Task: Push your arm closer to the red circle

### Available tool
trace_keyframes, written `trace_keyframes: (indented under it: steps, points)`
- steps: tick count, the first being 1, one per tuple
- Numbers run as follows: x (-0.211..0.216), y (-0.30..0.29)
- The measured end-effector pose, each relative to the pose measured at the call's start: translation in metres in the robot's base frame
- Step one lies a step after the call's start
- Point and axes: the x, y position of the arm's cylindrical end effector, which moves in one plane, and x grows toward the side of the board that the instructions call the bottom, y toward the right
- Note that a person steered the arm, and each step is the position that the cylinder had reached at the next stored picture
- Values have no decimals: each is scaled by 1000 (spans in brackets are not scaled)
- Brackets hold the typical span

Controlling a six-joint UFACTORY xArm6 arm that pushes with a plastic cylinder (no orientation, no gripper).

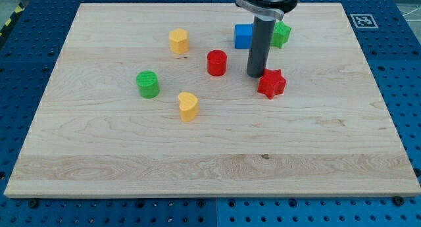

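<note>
Tip (256,75) beside red star (271,83) | seemingly touching | red circle (216,62) left, near

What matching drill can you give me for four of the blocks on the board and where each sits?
Things:
1. red circle
2. red star
3. green circle
4. blue cube

Places:
A. farthest to the view's left of the four
B. nearest the view's top, behind the rod
C. just right of my tip
D. left of my tip, with a gap between

Pairs: 1-D, 2-C, 3-A, 4-B
</note>
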Motion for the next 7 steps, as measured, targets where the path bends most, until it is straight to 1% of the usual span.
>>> trace_keyframes:
  steps: [2,7]
  points:
    - [17,-30]
    - [20,-127]
